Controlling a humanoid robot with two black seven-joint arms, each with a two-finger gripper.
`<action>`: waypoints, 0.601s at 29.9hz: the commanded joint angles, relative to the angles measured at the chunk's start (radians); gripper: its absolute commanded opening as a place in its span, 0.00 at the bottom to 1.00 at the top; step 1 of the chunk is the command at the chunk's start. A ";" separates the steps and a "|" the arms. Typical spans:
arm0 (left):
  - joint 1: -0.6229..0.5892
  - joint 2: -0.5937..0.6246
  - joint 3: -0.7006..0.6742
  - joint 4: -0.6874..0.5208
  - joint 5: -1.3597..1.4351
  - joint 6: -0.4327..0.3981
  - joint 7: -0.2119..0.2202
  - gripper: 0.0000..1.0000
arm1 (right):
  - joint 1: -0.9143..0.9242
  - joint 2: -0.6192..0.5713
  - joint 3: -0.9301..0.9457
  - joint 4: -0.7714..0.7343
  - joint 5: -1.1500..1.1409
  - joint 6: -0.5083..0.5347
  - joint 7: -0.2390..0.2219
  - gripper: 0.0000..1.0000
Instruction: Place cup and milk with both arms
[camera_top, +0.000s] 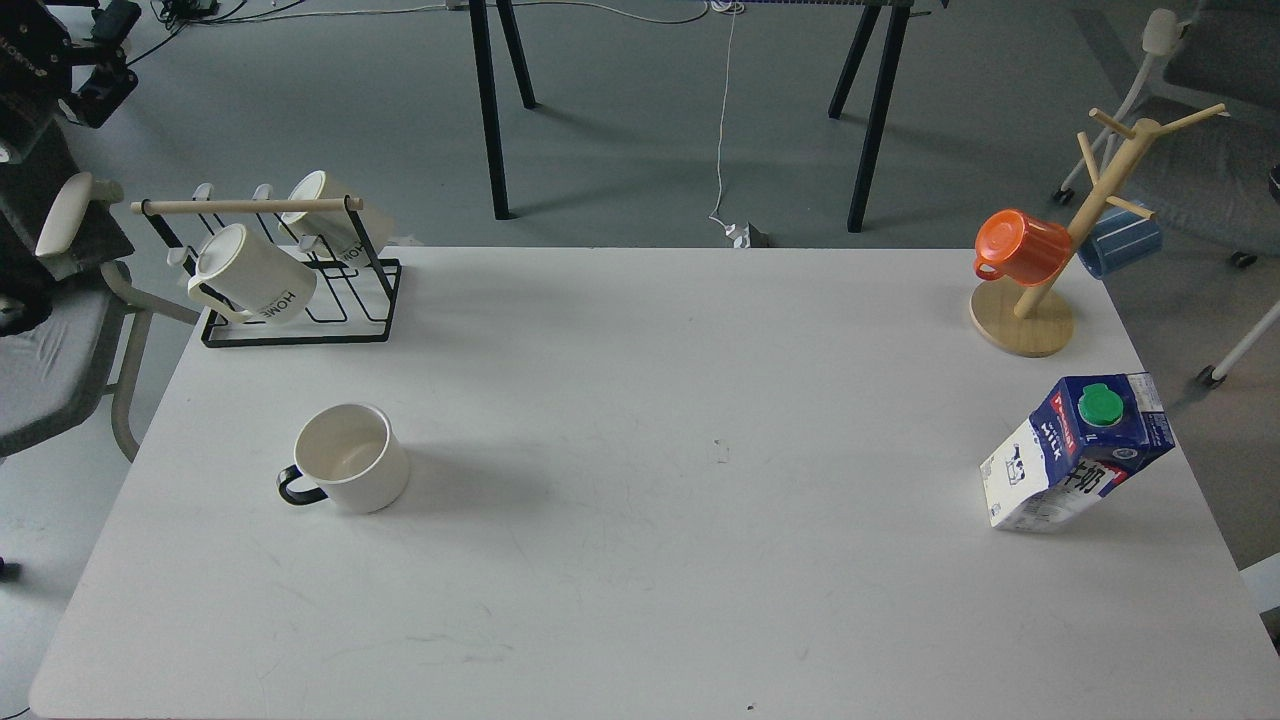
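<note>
The cup, a short wide white mug with a black loop handle pointing left and toward the front, stands upright on the left part of the white table. Near the table's right edge stands the milk, a blue-and-white gable-top carton with a round green cap. My black left gripper shows at the top left corner of the head view.
A black wire rack with a wooden bar holds two white "HOME" mugs at the back left. At the back right a wooden mug tree carries an orange mug and a blue one. Chairs flank the table.
</note>
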 joint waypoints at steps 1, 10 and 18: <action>-0.002 -0.022 -0.006 0.014 -0.055 0.000 0.000 1.00 | 0.036 -0.009 -0.010 -0.006 -0.003 0.000 0.002 0.98; -0.012 0.013 -0.041 0.022 -0.114 0.000 0.000 1.00 | 0.058 0.000 -0.004 -0.031 -0.008 0.000 0.000 0.98; -0.003 0.074 -0.042 0.016 -0.067 0.000 0.000 1.00 | 0.060 -0.006 0.009 -0.034 -0.015 0.000 -0.007 0.98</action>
